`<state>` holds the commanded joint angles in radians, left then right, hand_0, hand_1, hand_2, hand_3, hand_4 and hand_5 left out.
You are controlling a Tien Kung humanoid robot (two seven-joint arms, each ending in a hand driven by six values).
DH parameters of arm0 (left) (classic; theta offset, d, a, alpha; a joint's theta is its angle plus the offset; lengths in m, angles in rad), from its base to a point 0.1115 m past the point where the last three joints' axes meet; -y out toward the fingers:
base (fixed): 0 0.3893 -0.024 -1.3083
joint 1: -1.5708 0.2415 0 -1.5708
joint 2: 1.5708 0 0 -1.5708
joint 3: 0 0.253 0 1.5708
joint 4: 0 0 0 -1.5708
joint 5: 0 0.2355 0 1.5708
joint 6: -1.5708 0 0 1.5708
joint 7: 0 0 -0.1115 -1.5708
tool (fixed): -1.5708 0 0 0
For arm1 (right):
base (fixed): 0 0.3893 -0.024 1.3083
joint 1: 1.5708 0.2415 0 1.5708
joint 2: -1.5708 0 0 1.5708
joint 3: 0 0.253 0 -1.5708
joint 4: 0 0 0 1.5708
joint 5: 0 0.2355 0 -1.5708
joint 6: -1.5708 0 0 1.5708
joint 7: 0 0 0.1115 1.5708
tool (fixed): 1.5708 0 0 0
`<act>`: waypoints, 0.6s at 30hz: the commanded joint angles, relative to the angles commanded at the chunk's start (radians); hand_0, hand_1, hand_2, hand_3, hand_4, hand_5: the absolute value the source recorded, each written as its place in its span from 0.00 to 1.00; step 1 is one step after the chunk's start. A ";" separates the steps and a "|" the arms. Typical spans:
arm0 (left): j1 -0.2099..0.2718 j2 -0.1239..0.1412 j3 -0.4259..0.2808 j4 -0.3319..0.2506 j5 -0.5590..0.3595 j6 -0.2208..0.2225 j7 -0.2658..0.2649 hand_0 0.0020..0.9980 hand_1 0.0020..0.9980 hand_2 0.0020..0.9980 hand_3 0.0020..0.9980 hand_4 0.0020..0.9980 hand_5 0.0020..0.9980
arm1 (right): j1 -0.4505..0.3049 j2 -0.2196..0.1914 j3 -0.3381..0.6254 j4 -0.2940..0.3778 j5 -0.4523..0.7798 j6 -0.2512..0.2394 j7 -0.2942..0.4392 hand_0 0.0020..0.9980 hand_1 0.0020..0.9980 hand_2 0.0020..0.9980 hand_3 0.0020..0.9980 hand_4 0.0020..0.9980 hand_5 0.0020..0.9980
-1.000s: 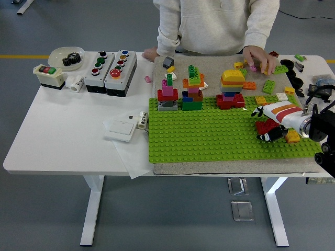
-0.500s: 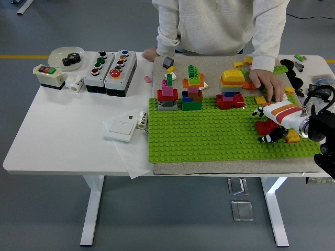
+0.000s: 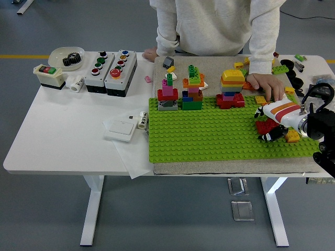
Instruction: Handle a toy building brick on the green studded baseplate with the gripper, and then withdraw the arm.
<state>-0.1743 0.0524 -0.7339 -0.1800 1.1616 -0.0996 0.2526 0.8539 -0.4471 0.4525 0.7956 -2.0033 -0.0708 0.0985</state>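
The green studded baseplate point(image 3: 209, 133) lies on a beige mat on the right half of the table. Near its right edge sits a red brick point(image 3: 266, 126). My right hand point(image 3: 264, 124), white with orange and red stripes, reaches in from the right and closes around that brick, dark fingertips above and below it. A yellow brick point(image 3: 292, 137) lies just right of the hand. Three brick towers point(image 3: 192, 94) stand along the plate's back edge. A person's hand point(image 3: 264, 85) rests on loose bricks by the plate's back right corner, close to my hand.
The person stands at the far side, the other hand point(image 3: 151, 53) resting on the table. Two button boxes point(image 3: 111, 66), a switch box point(image 3: 48, 75) and a bowl point(image 3: 65, 54) stand at the back left. A white plate switch point(image 3: 122, 127) lies left of the baseplate. Loose bricks point(image 3: 285, 67) lie at the back right.
The person's hand has come from the loose bricks at the back right toward the plate's back right corner, near my hand. My right hand has barely moved.
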 joint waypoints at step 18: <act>0.001 0.001 0.006 0.000 -0.001 0.000 0.001 0.80 0.66 0.58 0.53 0.53 0.49 | 0.003 0.004 -0.007 -0.009 0.008 0.014 0.001 0.59 0.63 0.63 0.61 0.79 0.35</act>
<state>-0.1730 0.0531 -0.7279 -0.1800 1.1601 -0.0992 0.2532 0.8564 -0.4429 0.4455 0.7861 -1.9952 -0.0570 0.0992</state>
